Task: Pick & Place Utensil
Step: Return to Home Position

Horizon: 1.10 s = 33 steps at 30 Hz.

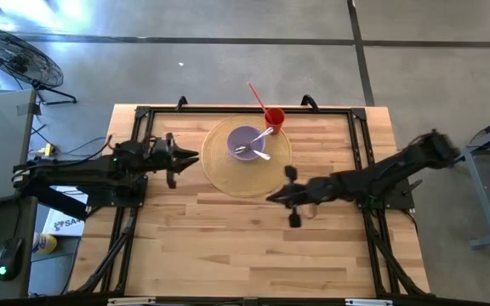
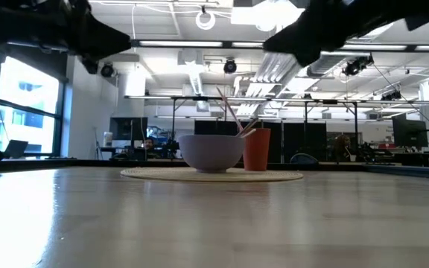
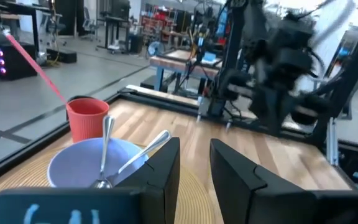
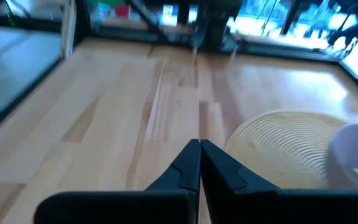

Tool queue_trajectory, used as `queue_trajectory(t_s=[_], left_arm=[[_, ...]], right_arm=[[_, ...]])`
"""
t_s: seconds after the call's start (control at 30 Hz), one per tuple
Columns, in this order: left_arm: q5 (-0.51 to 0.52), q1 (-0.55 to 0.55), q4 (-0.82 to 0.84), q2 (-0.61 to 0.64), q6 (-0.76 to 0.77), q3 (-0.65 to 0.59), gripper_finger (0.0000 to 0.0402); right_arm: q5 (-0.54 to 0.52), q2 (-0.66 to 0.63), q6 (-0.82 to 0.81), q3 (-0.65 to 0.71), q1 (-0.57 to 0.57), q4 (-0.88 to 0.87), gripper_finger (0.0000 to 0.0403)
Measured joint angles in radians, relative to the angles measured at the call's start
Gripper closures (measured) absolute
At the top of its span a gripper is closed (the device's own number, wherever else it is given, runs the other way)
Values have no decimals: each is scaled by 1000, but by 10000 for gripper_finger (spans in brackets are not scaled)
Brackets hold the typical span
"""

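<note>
A purple bowl point(image 1: 247, 143) sits on a round woven placemat point(image 1: 228, 174) at the table's far middle. Two slim silver utensils point(image 3: 106, 146) point(image 3: 146, 153) lean in it, handles up over the rim and heads down inside, so I cannot tell which one is the fork. A red cup point(image 1: 274, 119) with a long red-pink straw point(image 3: 35, 62) stands just beyond the bowl. My left gripper point(image 1: 192, 156) hovers open to the left of the placemat, pointing at the bowl point(image 3: 92, 163). My right gripper point(image 1: 270, 198) hovers shut at the placemat's near right edge point(image 4: 278, 146).
Bare wood lies near and to both sides of the placemat point(image 2: 211, 176). A black frame rail point(image 1: 245, 109) runs along the table's far edge behind the cup point(image 2: 257, 149). In the low view both arms hang above the bowl point(image 2: 212, 152).
</note>
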<state>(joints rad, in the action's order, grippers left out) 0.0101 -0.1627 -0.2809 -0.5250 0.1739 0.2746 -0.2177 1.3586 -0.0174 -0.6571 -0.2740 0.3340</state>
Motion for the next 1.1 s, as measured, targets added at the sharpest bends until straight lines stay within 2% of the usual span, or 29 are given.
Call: queue_trajectory(t_s=[0.13,0.27,0.37,0.5,0.63,0.83,1.0,1.1], left_arm=[[7,0,69,123,15,-31,316],[23,15,44,236,26,-85,316],[72,48,53,313,36,-129,316],[83,99,72,382,12,-156,316],[99,158,107,416,-21,-157,316],[210,261,141,417,-87,-157,316],[228,324,142,417,-115,-157,316],[262,344,143,417,-125,-157,316]], right_arm=[[1,-188,0,100,19,0,397],[-25,-357,-9,185,19,3,401],[-25,-463,-57,247,19,4,400],[-6,-576,-69,311,19,8,397],[22,-646,-70,359,19,16,401],[60,-688,-78,417,18,23,398],[108,-738,-78,428,20,-2,401],[177,-769,-65,428,58,-22,402]])
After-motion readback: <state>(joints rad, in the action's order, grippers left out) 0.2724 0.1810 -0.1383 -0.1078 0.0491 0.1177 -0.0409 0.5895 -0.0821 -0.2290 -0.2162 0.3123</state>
